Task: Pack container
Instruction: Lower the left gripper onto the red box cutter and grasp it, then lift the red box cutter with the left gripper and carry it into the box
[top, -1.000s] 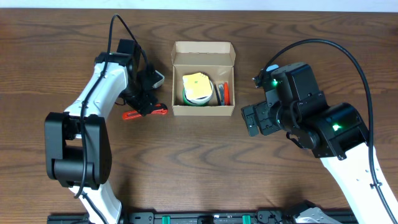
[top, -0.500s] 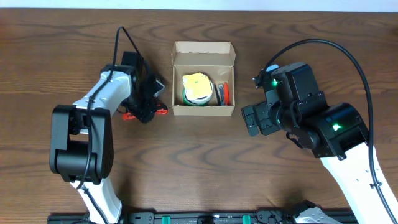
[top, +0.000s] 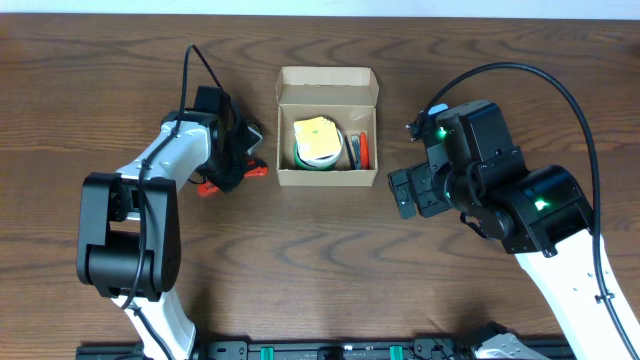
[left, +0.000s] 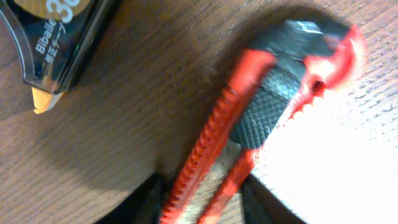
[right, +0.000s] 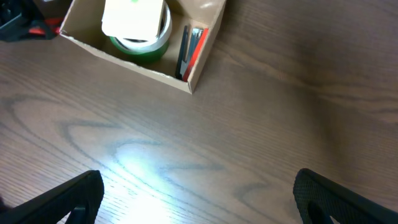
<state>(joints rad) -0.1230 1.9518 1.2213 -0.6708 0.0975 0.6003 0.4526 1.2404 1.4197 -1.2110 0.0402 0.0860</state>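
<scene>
The container (top: 327, 178) is a small tan cardboard box with its flap lid open at the back; it also shows in the right wrist view (right: 127, 60). It holds a green tape roll (top: 305, 158) under a yellow note pad (top: 316, 136), and red and black pens (top: 358, 150). A red and black box cutter (top: 258, 170) lies on the table left of the box. My left gripper (top: 229, 168) sits over it, and in the left wrist view the jaws (left: 202, 208) are closing around the cutter's red body (left: 261, 106). My right gripper (top: 404, 192) is open and empty right of the box (right: 199, 199).
A black tape dispenser (left: 59, 34) lies close beside the cutter; in the overhead view it shows by the left wrist (top: 252, 129). Bare wooden table (top: 330, 270) lies in front of the box and between the arms.
My left gripper has come down over the box cutter and is closing on it; the cutter has turned and shifted slightly toward the box. The right arm has not moved.
</scene>
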